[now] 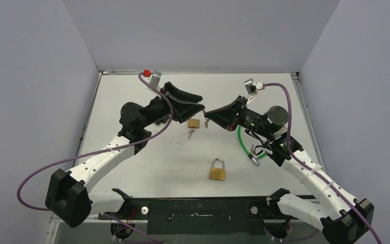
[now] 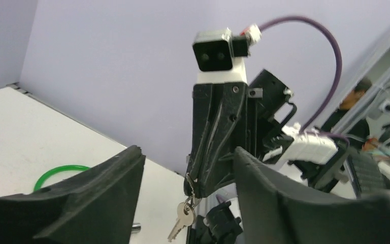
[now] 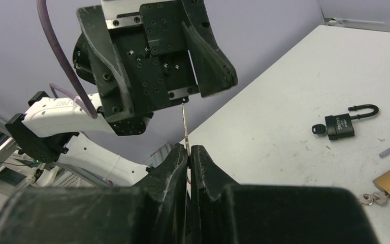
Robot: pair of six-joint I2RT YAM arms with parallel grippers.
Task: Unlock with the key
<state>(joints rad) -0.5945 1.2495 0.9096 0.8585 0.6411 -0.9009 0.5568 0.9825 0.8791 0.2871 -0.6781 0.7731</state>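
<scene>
Left gripper [image 1: 202, 101]: jaws apart, empty, just beside the key [image 2: 182, 223] hanging mid-air. Right gripper [image 3: 189, 152]: pinched together on that key. Brass padlock [image 1: 217, 171] lying on the bench [image 1: 172, 155], well apart, shackle closed, untouched. Key secured only; insertion and turn judged still to do.

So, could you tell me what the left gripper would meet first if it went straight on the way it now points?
The right gripper, shut on the keys, sits tip to tip right ahead of the open left gripper; depth between them is hard to judge.
</scene>
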